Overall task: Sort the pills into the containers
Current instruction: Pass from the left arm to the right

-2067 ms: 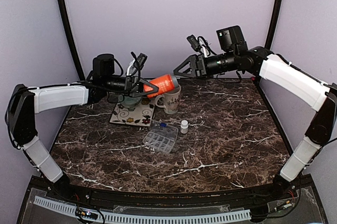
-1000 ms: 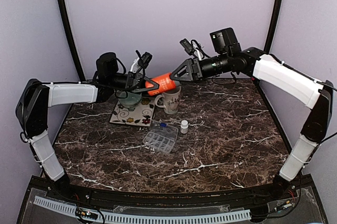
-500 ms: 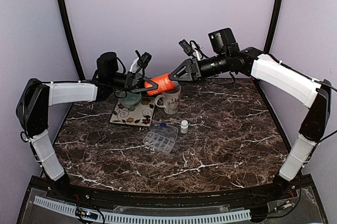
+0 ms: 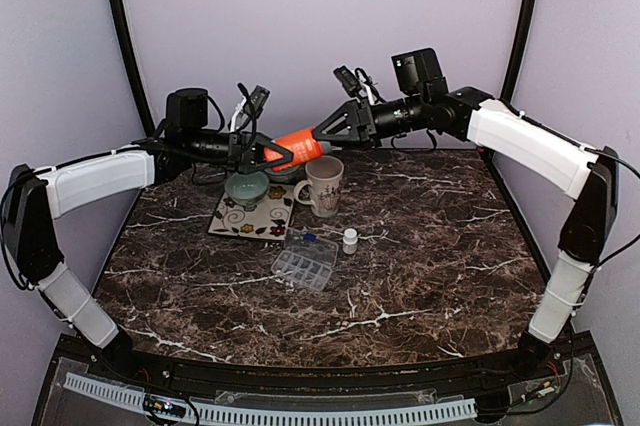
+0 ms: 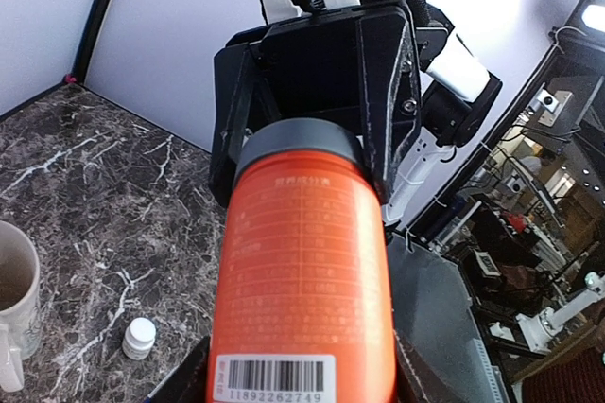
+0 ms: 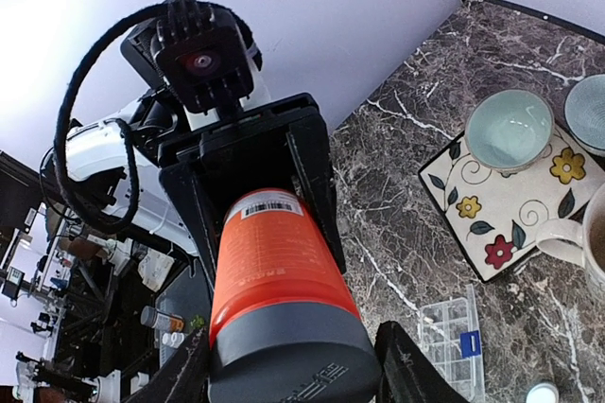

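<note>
Aloft: cyl. orange bottle (image 4: 296,149), dark cap (image 5: 298,143).

The orange bottle (image 5: 302,261) bears a barcode numbered 11892262749.

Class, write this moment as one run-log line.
left hand: grips orange bottle, held sideways | right hand: closed on its dark cap | cap: not yet off
</note>
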Robot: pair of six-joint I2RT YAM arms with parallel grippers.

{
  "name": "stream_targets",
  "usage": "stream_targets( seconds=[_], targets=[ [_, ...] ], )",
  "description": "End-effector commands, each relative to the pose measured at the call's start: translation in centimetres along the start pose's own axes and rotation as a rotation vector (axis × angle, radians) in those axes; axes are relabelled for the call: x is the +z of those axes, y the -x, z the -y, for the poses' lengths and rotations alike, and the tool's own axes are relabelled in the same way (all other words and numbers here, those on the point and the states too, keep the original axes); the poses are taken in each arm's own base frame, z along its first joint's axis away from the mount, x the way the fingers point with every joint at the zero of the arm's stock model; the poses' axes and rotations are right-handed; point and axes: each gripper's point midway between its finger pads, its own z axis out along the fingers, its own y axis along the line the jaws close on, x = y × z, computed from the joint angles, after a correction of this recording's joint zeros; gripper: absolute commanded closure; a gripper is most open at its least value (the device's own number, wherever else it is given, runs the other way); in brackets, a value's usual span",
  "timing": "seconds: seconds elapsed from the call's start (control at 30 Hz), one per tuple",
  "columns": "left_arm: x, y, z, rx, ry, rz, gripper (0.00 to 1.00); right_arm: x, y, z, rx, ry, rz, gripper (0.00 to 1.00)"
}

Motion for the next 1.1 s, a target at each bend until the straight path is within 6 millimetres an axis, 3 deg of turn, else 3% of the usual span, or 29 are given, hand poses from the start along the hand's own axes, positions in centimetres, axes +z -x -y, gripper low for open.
stream_targets(
  seconds=[0.0, 0.27, 0.77, 1.07],
  targets=[
    [0.3, 2.9, 1.0, 0.350, 0.184, 0.079, 1.00, 1.5, -0.9, 2.1, 0.227, -0.044, -0.037, 0.91],
    [2.0, 2.0, 1.7, 0.541, 0.316, 0.036, 0.99, 1.6, -0.9, 2.1, 0.295, 0.002, -0.040, 0.94],
    [0.4, 2.1, 0.7, 0.789, 0.591, 0.056, 0.98, 1.9, -2.1, 2.2, 0.362, 0.046, -0.077, 0.98],
    [0.6, 1.8, 0.6, 0.983, 0.760, 0.038, 0.98, 1.9, -2.3, 2.3, 0.377, 0.044, -0.073, 0.99]
  ],
)
